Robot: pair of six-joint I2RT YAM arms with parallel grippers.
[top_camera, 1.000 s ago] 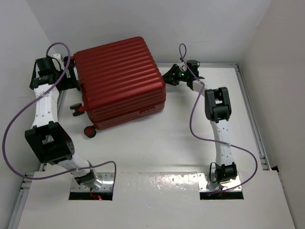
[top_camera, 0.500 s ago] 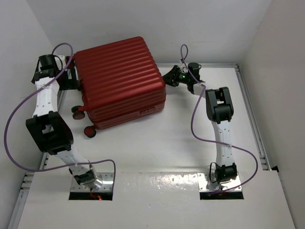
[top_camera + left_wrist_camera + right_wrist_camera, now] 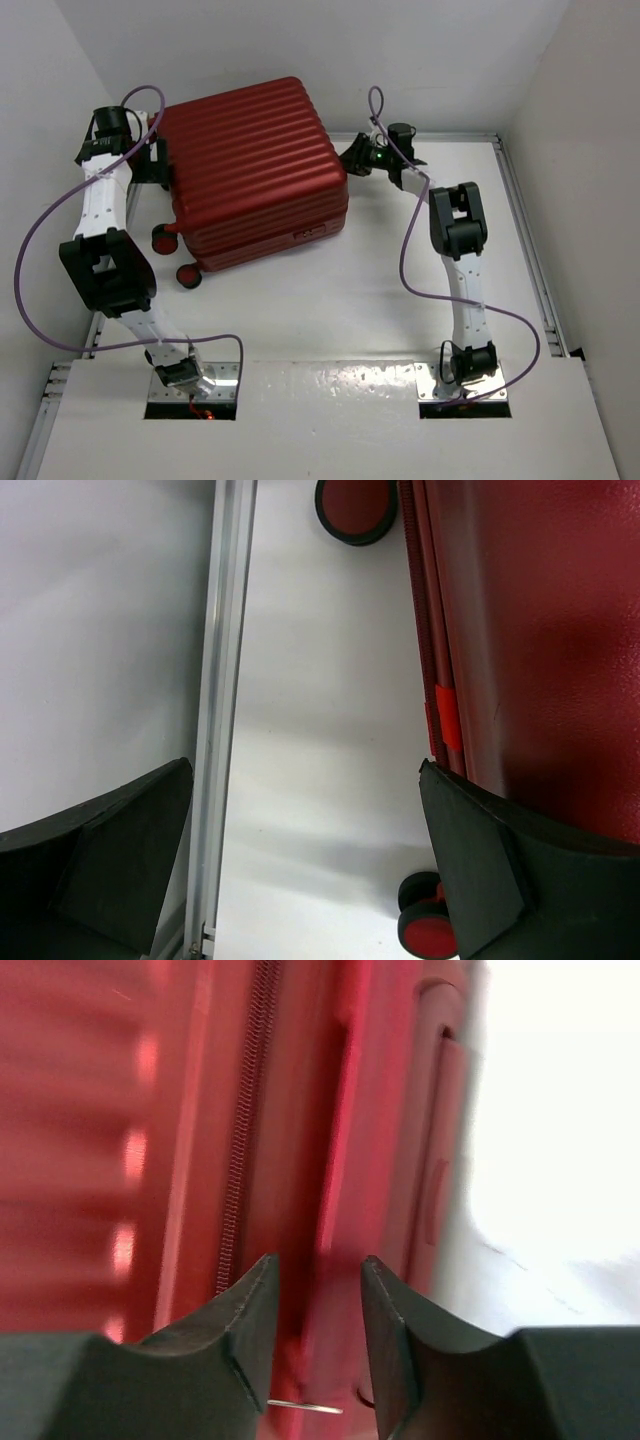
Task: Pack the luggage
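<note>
The luggage [image 3: 250, 170] is a large dark red ribbed suitcase lying closed at the far middle of the table, its wheels [image 3: 165, 238] to the left. My left gripper [image 3: 152, 160] is by its left side, jaws wide open and empty; in the left wrist view [image 3: 305, 780] the red shell [image 3: 530, 630] runs past the right finger [image 3: 500, 870]. My right gripper [image 3: 352, 158] is at the suitcase's right side. In the right wrist view [image 3: 318, 1270] its fingers are a little apart, close against the side and zipper [image 3: 245, 1140]. A thin metal piece [image 3: 305, 1407] shows low between the fingers.
An aluminium rail [image 3: 225, 680] runs along the table's left edge beside the left gripper, with the white wall just beyond. Two black-and-red wheels [image 3: 355, 505] [image 3: 425, 930] stick out from the suitcase. White walls enclose the table on three sides.
My left arm has swung farther back along the suitcase's left side. My right gripper has shifted slightly back at the right side. The suitcase has not moved.
</note>
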